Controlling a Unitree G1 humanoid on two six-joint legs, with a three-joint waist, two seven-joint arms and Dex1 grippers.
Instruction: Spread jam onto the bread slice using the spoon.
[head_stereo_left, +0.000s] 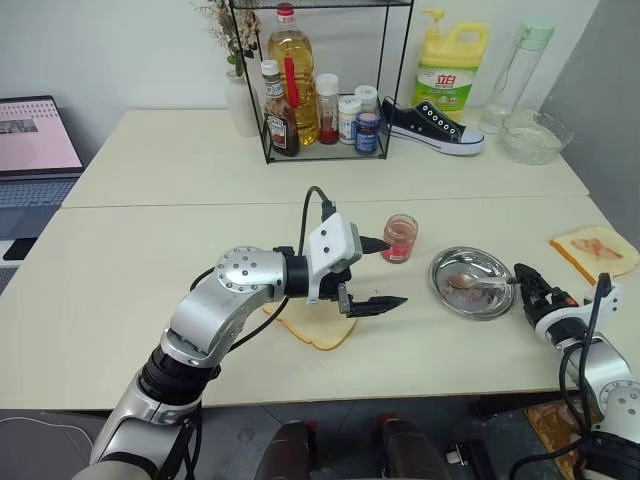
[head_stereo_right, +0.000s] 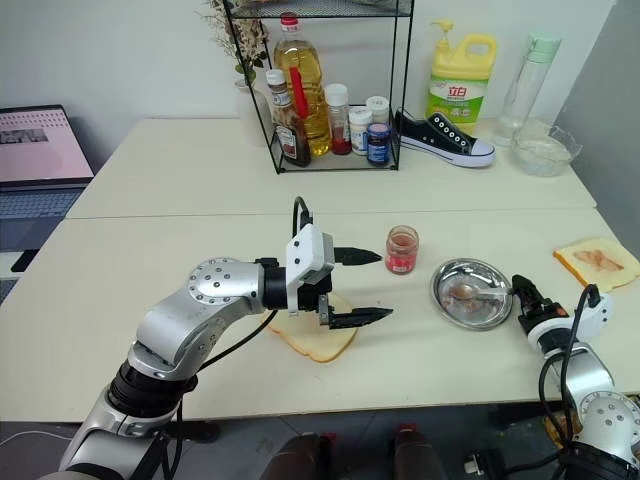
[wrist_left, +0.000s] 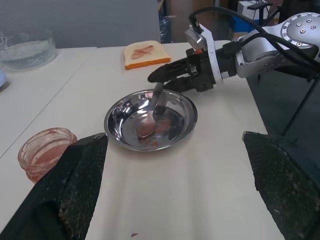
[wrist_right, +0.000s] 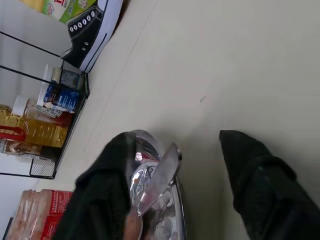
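The jam jar, short clear glass with reddish paste, stands mid-table. My left gripper hovers open just beside it, nothing between its fingers. The pale bread slice lies flat on the table under my left forearm, partly hidden by it. The silver spoon rests in a shallow metal dish, bowl down in jam smears, handle sticking out toward my right gripper. That gripper stands open with the spoon handle between its fingers, against one finger.
A second slice with orange-brown crust and jam lies at the table's right edge. At the back stand a wire rack of bottles, a black sneaker, a yellow detergent jug and a glass bowl. A laptop sits far left.
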